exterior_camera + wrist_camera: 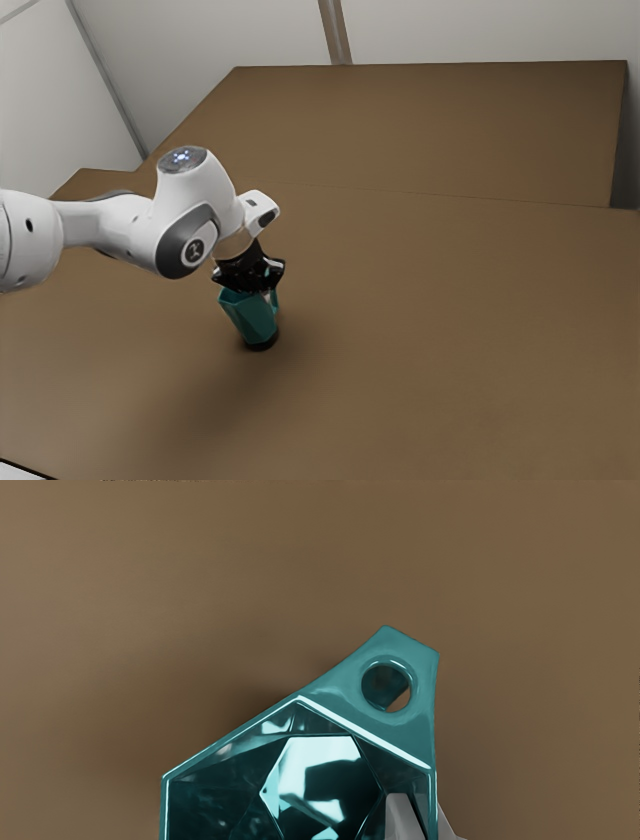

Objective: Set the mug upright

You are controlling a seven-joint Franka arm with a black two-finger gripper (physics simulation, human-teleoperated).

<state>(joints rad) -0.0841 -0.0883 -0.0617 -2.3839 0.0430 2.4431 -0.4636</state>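
The black gripper [268, 293] points down at the rim of the teal mug [252, 318] in the exterior view. The mug's mouth faces up toward the hand, and its body leans a little in that view, with a dark patch at its base. Looking down into the faceted mug [300, 715], the wrist view shows its handle with a round hole. There the gripper [431, 825] is shut on the mug's wall beside the handle, one grey finger inside and the other outside. Whether the base touches the table cannot be told.
The brown table [450, 330] extends around the mug. A raised-looking brown panel [430, 130] stands along the far side, before pale walls. A black-edged pale area pokes in at the exterior view's lower left corner.
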